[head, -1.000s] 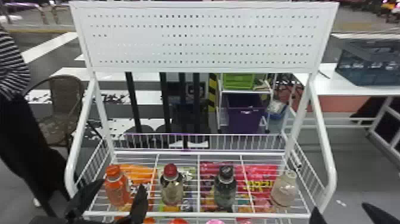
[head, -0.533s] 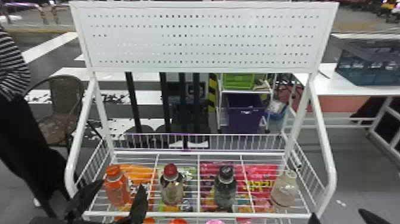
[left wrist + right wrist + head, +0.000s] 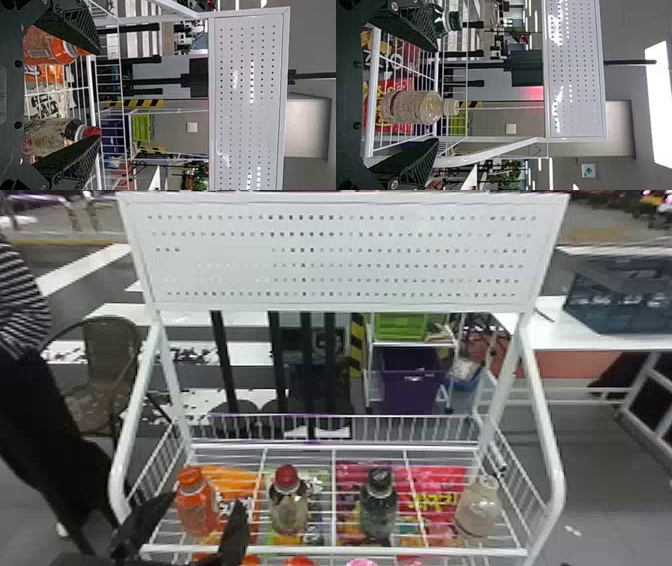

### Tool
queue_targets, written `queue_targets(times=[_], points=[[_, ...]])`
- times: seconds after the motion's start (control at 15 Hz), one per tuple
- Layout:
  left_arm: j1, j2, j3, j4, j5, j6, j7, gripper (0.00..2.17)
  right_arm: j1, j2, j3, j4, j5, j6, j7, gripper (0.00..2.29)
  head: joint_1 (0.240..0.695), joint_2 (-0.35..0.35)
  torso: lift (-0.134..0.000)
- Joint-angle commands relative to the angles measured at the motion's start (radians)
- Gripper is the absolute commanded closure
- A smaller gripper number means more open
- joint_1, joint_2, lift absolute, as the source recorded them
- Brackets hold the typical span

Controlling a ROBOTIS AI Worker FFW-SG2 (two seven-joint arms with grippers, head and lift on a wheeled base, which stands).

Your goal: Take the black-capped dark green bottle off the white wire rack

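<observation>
Well, the black-capped dark green bottle (image 3: pixel 379 506) stands upright on the white wire rack (image 3: pixel 320 549), leftward of my wide, empty right pincer (image 3: pixel 436 96), which I judge nearer than the left pincer (image 3: pixel 99 95), also spread wide.

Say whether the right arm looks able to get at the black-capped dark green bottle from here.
Probably, after a shift left: the open right gripper lines up with the pale-capped clear plastic bottle, while the dark green bottle stands upright outside its fingers.
</observation>
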State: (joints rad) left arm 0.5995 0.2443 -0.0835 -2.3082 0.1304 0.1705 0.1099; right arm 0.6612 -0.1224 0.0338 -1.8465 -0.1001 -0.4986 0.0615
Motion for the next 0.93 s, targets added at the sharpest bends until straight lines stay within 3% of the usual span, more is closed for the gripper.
queue_targets(times=[0.0,0.53,0.87], points=[[-0.006,0.0,-0.002,0.001,0.0,0.013,-0.001,0.14,-0.094,-0.005,0.057,0.139,-0.001,-0.045,0.0,0.09,0.499,0.0,0.0],[-0.006,0.004,-0.001,0.006,-0.003,0.04,-0.002,0.14,-0.422,0.015,0.276,0.383,0.0,0.139,-0.032,0.09,0.499,0.0,0.0],[0.002,0.007,0.007,0.015,-0.003,0.031,-0.004,0.14,-0.515,0.052,0.305,0.432,0.04,0.206,-0.091,0.1,0.499,0.0,0.0]])
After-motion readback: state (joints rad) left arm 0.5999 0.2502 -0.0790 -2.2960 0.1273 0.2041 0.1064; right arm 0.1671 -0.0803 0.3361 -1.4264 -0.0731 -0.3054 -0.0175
